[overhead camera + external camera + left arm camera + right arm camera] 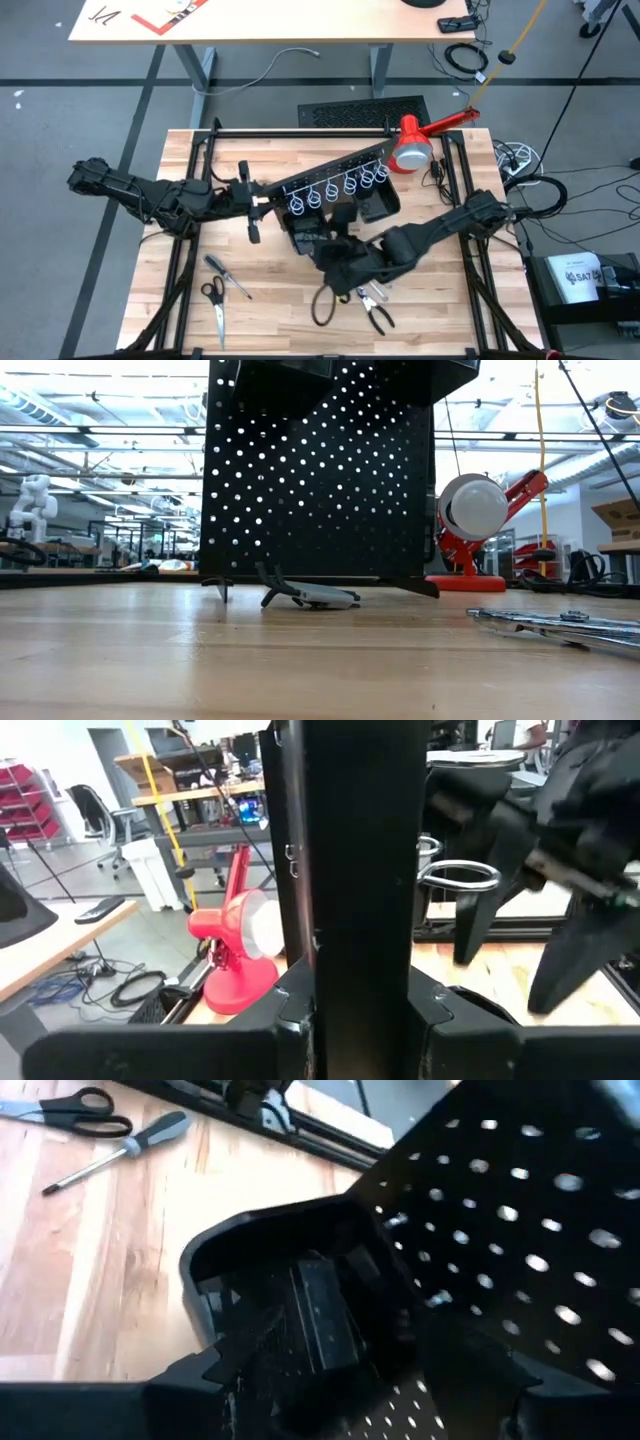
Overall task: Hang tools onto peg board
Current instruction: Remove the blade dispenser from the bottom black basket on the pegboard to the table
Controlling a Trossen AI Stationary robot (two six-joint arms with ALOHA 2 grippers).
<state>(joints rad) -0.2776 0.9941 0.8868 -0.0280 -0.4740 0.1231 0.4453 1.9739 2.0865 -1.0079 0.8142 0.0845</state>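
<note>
Peg board [330,168] upright on the table, clamped at one edge by the closed fingers of the left gripper [262,200]. Black box bin [215,1260] on the board face directly ahead of the right gripper [312,238], jaws part open, nothing seen between them. Step in hand, by judgement: a placement at the bin, board steadied. Scissors [214,305] and screwdriver [228,275] flat on the table, well apart from the right gripper; pliers [375,310] near its wrist. Next: hold the board, back clear of the bin, descend on a tool handle, avoid the silver rings [335,188].
</note>
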